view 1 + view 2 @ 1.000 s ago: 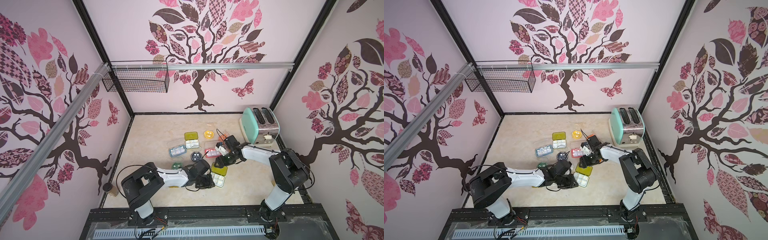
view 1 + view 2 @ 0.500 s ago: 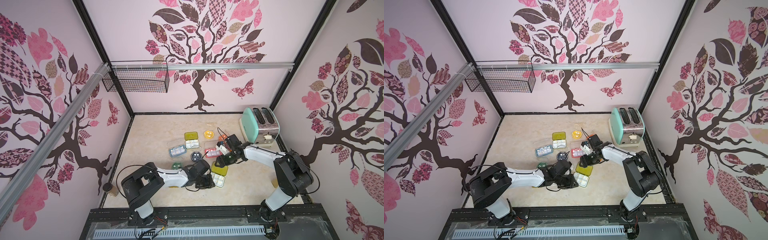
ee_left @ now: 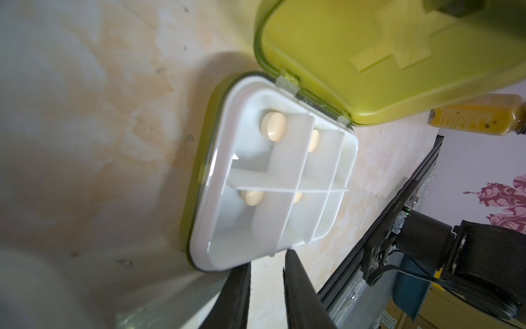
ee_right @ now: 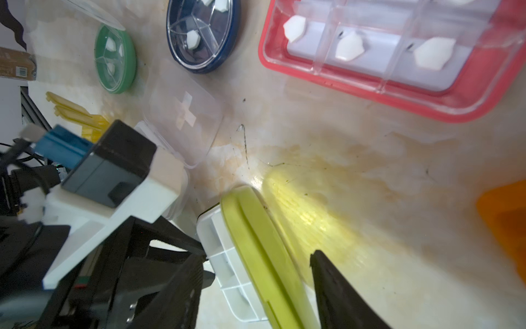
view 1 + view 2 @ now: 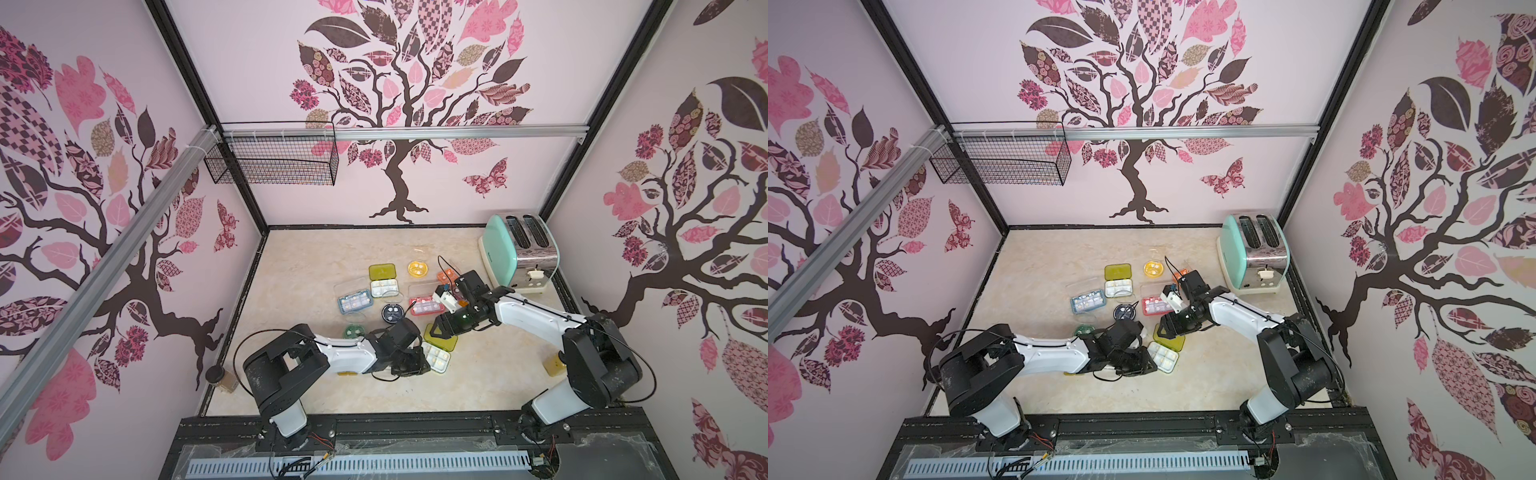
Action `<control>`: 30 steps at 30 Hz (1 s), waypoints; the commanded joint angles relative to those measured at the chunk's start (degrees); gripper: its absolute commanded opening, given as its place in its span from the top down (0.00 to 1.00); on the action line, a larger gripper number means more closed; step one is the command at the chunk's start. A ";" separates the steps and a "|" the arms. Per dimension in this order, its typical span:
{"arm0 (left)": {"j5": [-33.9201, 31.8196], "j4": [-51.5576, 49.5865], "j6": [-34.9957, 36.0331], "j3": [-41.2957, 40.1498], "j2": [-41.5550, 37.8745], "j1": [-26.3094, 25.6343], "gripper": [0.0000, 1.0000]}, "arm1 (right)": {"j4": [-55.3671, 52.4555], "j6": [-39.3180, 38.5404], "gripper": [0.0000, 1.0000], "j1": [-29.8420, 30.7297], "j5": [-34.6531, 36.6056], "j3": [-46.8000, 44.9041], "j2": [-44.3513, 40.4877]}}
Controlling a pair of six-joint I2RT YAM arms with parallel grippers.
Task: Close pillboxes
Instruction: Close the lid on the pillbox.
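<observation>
Glossy plastic lime pillbox (image 3: 273,185), shiny metal toaster (image 5: 524,249)

My mint-green toaster (image 5: 519,249) stands upright in the far right corner of the beige tabletop (image 5: 316,266); a black wire basket (image 5: 272,160) hangs from the rail (image 5: 415,132) at the back; one dark-lidded jar (image 5: 219,376) stands at the left edge; a yellowish jar (image 5: 555,362) near the right edge.

The left claw (image 3: 267,259) lies low, narrowly parted, while the right claw (image 4: 257,254) tilts downward, spread wide.
</observation>
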 commanded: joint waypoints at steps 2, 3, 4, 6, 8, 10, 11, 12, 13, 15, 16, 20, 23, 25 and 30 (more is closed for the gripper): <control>-3.15 -1.01 -0.28 1.06 1.69 0.46 0.75 | -0.91 1.92 0.36 0.29 -3.06 -1.20 -4.48; -3.20 -0.94 -0.36 1.20 1.83 0.46 0.75 | -0.62 2.42 0.36 0.41 -3.68 -1.63 -5.12; -3.16 -0.88 -0.36 1.24 1.84 0.46 0.75 | -0.41 2.72 0.37 0.46 -4.08 -2.00 -5.72; -3.24 -0.81 -0.45 1.20 1.79 0.46 0.75 | 0.01 3.16 0.36 0.55 -4.63 -2.91 -6.80; -3.58 -0.75 -0.53 0.86 1.23 0.46 0.75 | 1.25 3.62 0.37 0.55 -5.96 -4.16 -7.52; -3.93 -0.70 -0.62 0.41 0.51 0.46 0.75 | 2.33 4.38 0.37 0.55 -6.65 -5.26 -7.70; -4.02 -0.72 -0.58 0.14 0.04 0.46 0.75 | 2.54 4.74 0.37 0.55 -6.84 -5.51 -7.41; -4.10 -0.93 -0.58 -0.17 -0.64 0.46 0.75 | 2.89 5.11 0.37 0.57 -6.91 -5.78 -7.25; -4.21 -1.24 -0.62 -0.47 -1.29 0.46 0.75 | 3.32 5.53 0.38 0.56 -7.03 -6.05 -7.20; -4.82 -3.04 -0.23 -0.97 -3.22 0.46 0.75 | 4.18 6.48 0.38 0.55 -7.23 -6.61 -7.38; -5.04 -4.15 0.11 -1.08 -4.16 0.46 0.75 | 4.51 6.86 0.39 0.63 -7.16 -6.80 -7.53; -7.34 -10.44 1.82 -1.51 -9.66 0.46 0.74 | 5.33 8.26 0.39 0.72 -6.14 -7.07 -8.10; -10.19 -15.79 3.23 -1.24 -14.43 0.46 0.72 | 5.71 9.83 0.40 1.07 -4.62 -7.70 -8.69; -12.12 -18.52 4.26 -0.53 -16.99 0.59 0.71 | 6.12 11.27 0.41 1.16 -3.56 -8.48 -9.36; -10.99 -21.74 8.52 3.18 -17.98 2.53 0.63 | 3.02 17.61 0.32 1.16 4.33 -9.23 -12.28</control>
